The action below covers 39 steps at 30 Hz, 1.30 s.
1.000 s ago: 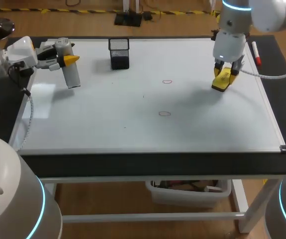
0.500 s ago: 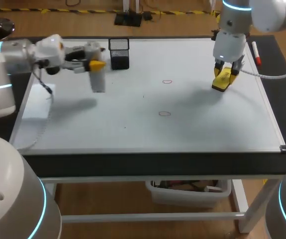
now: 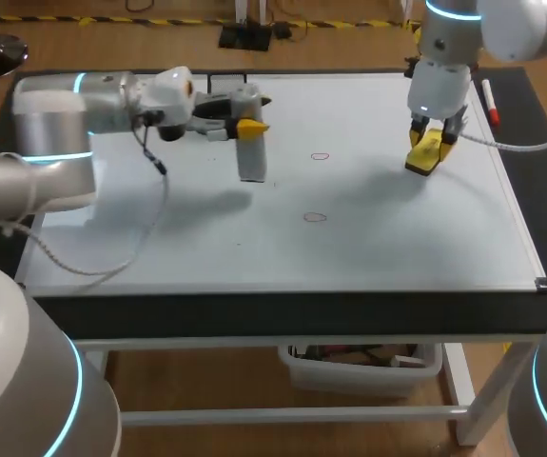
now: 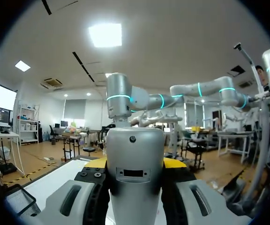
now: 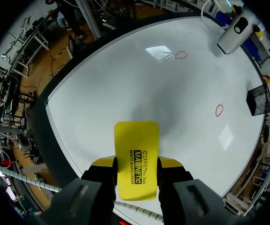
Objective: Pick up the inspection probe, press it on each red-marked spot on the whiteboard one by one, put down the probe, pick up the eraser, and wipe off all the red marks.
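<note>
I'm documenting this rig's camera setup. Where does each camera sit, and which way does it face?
Head view: above and behind the robot, looking down on the whiteboard; both arms show, left gripper holding the probe, right gripper the eraser.
Left wrist view: on the left wrist, facing roughly level across the room; its gripper and the probe fill the lower middle.
Right wrist view: on the right wrist, facing down at the whiteboard; its gripper clamps the eraser.
Shared: head and right wrist views show both red marks.
</note>
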{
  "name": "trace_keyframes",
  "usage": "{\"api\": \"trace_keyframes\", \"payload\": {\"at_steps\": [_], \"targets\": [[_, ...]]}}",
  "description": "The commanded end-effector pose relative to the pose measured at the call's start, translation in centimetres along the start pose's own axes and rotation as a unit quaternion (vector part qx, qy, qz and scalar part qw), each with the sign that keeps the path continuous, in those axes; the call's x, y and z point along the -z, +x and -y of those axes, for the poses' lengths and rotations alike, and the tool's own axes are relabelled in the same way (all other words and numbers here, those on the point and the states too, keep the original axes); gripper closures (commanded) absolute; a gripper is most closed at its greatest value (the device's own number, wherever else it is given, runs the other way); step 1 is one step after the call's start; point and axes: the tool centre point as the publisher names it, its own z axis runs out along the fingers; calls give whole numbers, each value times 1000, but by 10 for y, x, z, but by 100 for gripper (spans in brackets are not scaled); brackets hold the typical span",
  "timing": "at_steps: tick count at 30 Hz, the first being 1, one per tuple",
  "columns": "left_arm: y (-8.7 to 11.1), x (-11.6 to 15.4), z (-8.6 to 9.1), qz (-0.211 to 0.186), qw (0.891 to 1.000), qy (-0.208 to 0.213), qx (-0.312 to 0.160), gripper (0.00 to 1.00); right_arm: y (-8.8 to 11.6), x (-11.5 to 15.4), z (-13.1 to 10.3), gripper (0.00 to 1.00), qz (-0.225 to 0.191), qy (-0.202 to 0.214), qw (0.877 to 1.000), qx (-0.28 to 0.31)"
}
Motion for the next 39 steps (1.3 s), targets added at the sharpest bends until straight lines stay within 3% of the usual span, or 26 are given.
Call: {"api": "trace_keyframes", "payload": {"at_steps": [1,19,39], "targets": [[-15,-28,-9,-13,1000,-1,4,100,1,1,0,100,-1,2,1000,1],[-52,-90,-27,34,999,-11,3,100,1,1,0,100,-1,2,1000,1],[-98,-114,-42,67,998,-7,-15,100,1,1,0,100,-1,2,1000,1]]}}
